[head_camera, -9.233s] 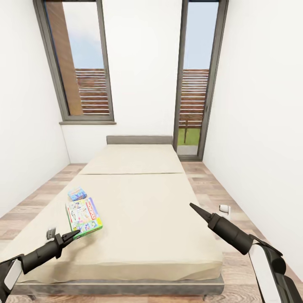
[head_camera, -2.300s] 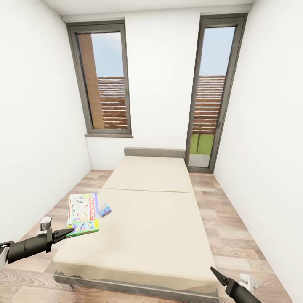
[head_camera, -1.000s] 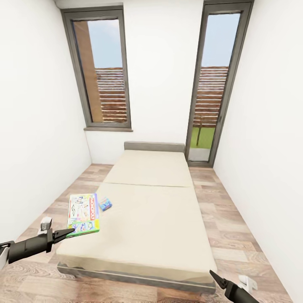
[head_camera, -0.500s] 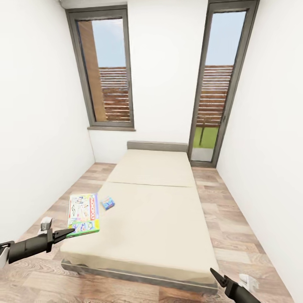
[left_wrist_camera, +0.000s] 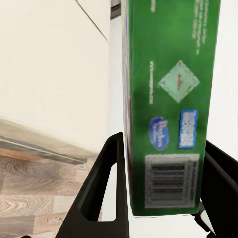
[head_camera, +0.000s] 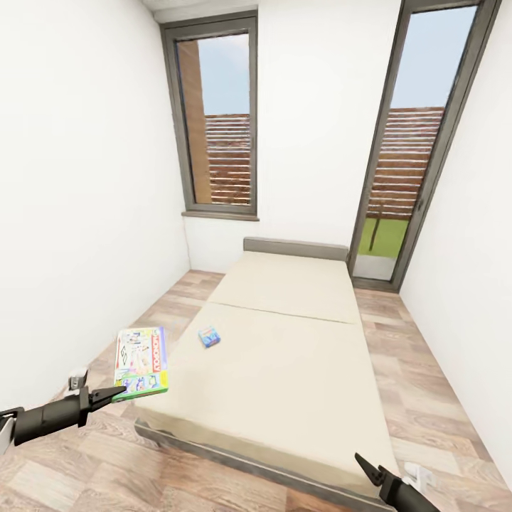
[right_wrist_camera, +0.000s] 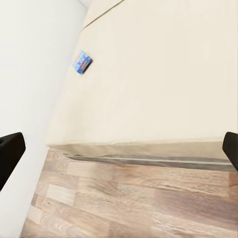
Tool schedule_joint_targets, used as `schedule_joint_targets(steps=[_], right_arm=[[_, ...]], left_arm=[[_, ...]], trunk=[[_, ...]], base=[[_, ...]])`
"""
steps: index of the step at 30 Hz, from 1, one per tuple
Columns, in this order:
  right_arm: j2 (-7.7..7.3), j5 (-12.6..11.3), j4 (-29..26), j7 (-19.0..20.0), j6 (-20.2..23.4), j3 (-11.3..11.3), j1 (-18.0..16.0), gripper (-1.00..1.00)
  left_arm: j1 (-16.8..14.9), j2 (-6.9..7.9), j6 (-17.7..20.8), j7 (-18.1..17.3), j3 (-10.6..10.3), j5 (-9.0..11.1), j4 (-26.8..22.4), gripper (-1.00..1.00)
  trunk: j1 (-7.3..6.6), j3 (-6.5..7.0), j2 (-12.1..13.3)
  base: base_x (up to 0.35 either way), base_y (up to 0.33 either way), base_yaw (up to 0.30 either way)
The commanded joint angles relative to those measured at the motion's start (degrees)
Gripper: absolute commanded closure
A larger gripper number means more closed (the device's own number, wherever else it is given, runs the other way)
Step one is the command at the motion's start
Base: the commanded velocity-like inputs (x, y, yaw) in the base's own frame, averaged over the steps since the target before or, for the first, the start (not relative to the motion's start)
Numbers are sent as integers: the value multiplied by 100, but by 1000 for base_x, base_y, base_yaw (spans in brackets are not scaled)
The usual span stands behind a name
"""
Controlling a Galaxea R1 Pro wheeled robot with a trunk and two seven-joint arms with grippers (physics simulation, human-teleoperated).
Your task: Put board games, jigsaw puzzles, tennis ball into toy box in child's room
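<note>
The left gripper (head_camera: 117, 391), at the lower left of the head view, pinches the white-green board game (head_camera: 141, 360) by its near edge; in the left wrist view its two fingers (left_wrist_camera: 106, 191) clamp the green side of the box (left_wrist_camera: 168, 109). Held by one end like this, the flat card box looks light and stiff, but I judge it could pivot or slip, so a firm squeeze matters. The right gripper (head_camera: 372, 472), at the lower right, has its fingers spread and holds nothing. Farther in, the small blue board game (head_camera: 209, 336) lies alone on the bed (head_camera: 299, 370); its thin edges offer the best hold. Beyond stand the headboard (head_camera: 295, 249) and two tall windows (head_camera: 217, 121).
</note>
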Motion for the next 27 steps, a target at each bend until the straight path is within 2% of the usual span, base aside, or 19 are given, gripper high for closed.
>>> schedule_joint_targets(steps=[1, 7, 12, 18, 27], right_arm=[[0, -54, -3, 17, 57, -8, -3, -100], [1, -29, -3, -16, 57, -8, -3, -100], [1, -27, -3, -221, 52, -1, -3, -100], [1, -19, -3, -337, 50, 150, -3, -100], [1, -20, -3, -359, 50, 184, -3, -100]], left_arm=[[-8, 0, 57, -11, 1, 20, 2, 100], [-8, -9, 61, -11, 1, 20, 9, 100], [-8, -3, 62, -14, -2, 20, 26, 100], [-8, -1, 62, -20, 0, 22, 28, 100], [-8, 6, 62, -13, 5, 21, 28, 100]], trunk=[[4, -13, -13], [4, -13, -13], [4, -13, -13], [4, -13, -13], [4, -13, -13]], base=[[0, 0, 292], [0, 0, 292], [0, 0, 292], [0, 0, 292], [0, 0, 292]])
